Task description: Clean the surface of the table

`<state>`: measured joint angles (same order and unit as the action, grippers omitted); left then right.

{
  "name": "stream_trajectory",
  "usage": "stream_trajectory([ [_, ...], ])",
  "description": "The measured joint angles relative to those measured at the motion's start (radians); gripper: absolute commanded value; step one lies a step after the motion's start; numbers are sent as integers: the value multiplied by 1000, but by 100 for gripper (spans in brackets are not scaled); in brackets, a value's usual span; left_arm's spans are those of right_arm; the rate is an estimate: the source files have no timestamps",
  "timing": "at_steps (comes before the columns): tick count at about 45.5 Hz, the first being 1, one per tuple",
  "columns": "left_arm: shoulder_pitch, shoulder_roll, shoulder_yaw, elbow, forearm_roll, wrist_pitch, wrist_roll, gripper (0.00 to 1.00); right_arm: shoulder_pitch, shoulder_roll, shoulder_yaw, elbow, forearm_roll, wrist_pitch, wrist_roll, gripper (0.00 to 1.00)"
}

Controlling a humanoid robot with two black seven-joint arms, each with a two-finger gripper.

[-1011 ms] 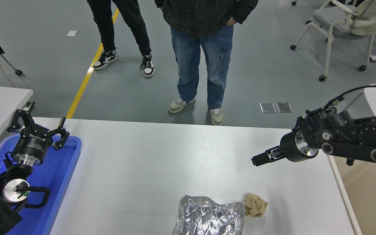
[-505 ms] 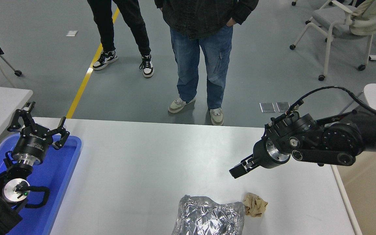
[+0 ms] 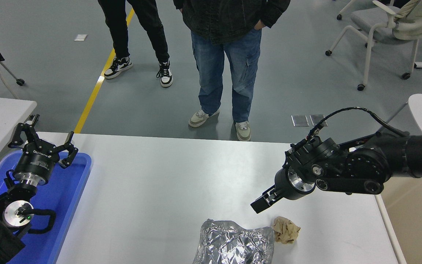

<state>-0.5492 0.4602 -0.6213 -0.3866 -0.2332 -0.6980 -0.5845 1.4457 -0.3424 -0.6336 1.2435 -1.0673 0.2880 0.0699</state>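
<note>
Counter (image 3: 167, 176) fills mid-frame, mostly bare. Blue tray (image 3: 68, 205) at left edge under parked left pincer (image 3: 42, 141), fingers apart. Foil sheet (image 3: 233, 244) cut off at near edge. Right pincer (image 3: 260, 206) together, above crumpled brown paper (image 3: 286, 230).

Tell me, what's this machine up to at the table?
It is tidying the white table surface. The right tool, closed and holding nothing, hangs just above a crumpled brown paper wad beside a sheet of crinkled foil. The left tool sits open over a blue tray. Two people stand watching.
</note>
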Motion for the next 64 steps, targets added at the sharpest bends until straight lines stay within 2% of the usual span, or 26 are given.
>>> stream_trajectory([
  [17, 0, 0, 0, 0, 0, 0, 0, 100, -79, -303, 11, 115, 10, -2, -1, 99],
  [31, 0, 0, 0, 0, 0, 0, 0, 100, -156, -457, 29, 158, 11, -6, -1, 99],
  [48, 0, 0, 0, 0, 0, 0, 0, 100, -208, -500, 130, 273, 10, -4, 0, 99],
  [64, 0, 0, 0, 0, 0, 0, 0, 100, -213, -416, 164, 304, 12, -4, 0, 99],
])
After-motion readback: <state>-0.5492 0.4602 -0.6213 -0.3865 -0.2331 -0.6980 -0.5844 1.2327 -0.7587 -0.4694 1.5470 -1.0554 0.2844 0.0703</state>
